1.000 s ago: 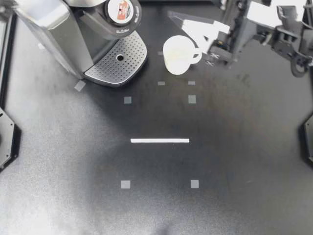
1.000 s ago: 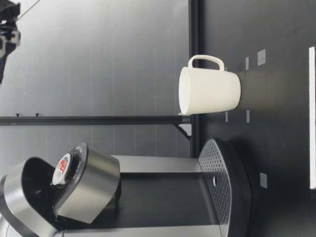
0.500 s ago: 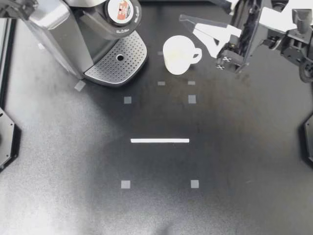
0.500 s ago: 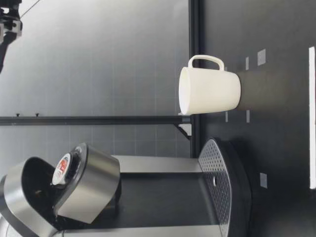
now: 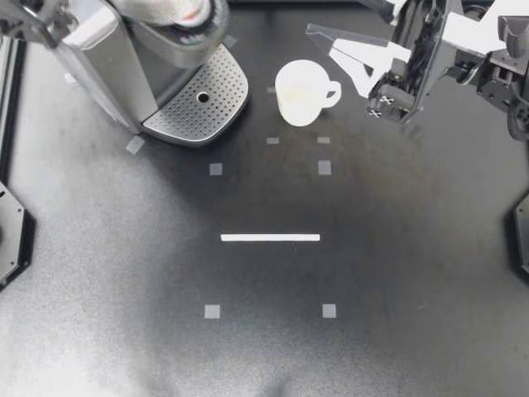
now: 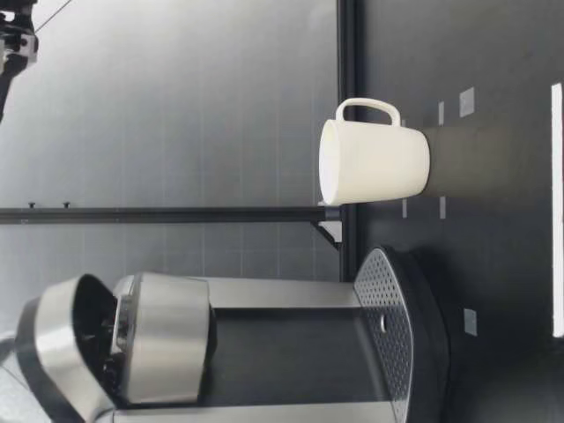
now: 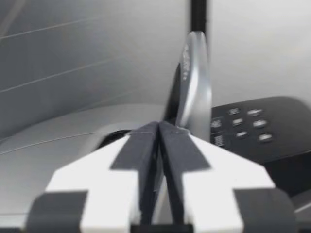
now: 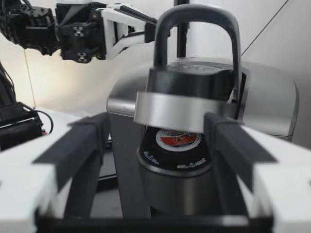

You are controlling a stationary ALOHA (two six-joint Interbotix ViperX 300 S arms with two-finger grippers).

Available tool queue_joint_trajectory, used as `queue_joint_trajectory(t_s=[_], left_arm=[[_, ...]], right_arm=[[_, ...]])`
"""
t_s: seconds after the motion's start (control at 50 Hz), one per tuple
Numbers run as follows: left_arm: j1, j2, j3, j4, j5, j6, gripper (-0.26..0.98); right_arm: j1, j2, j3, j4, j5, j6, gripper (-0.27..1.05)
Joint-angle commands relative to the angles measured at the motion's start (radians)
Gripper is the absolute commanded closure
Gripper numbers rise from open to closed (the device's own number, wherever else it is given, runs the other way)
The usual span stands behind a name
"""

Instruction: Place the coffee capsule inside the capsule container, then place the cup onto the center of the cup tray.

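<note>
The coffee machine (image 5: 124, 58) stands at the back left, its lid (image 5: 178, 16) swinging down over the capsule holder. My left gripper (image 5: 45, 18) is at the machine's top; in the left wrist view it (image 7: 158, 133) is shut, tips against the silver lid handle (image 7: 194, 82). The capsule (image 8: 178, 139) sits in the holder under the half-lowered lid. The white cup (image 5: 302, 93) stands upright beside the perforated cup tray (image 5: 198, 103), handle toward my right gripper (image 5: 335, 54). That gripper is open and empty, raised to the right of the cup.
White tape squares (image 5: 324, 167) and a white strip (image 5: 270, 237) mark the dark table. A black rail (image 6: 176, 214) runs behind the machine. In the low view the cup (image 6: 374, 163) stands beside the tray (image 6: 392, 326).
The machine's lid has swung down, partly hiding the capsule from above. My right gripper drifted slightly right and stays open. The cup has not moved.
</note>
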Motion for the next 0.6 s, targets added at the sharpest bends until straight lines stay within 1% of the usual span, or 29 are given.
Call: queue_joint_trajectory(t_s=[0.0,0.3,0.58], left_arm=[[0.002,0.003,-0.034,0.006,-0.041,-0.002,0.55],[0.002,0.054,-0.074,0.003,-0.176,-0.005,0.55],[0.002,0.080,-0.078,0.002,-0.265,-0.078,0.55]], right_arm=[[0.012,-0.020,-0.011,0.000,-0.014,0.000,0.08],[0.021,-0.020,-0.009,0.000,-0.017,0.000,0.08],[0.026,-0.025,0.005,0.000,-0.017,0.002,0.09]])
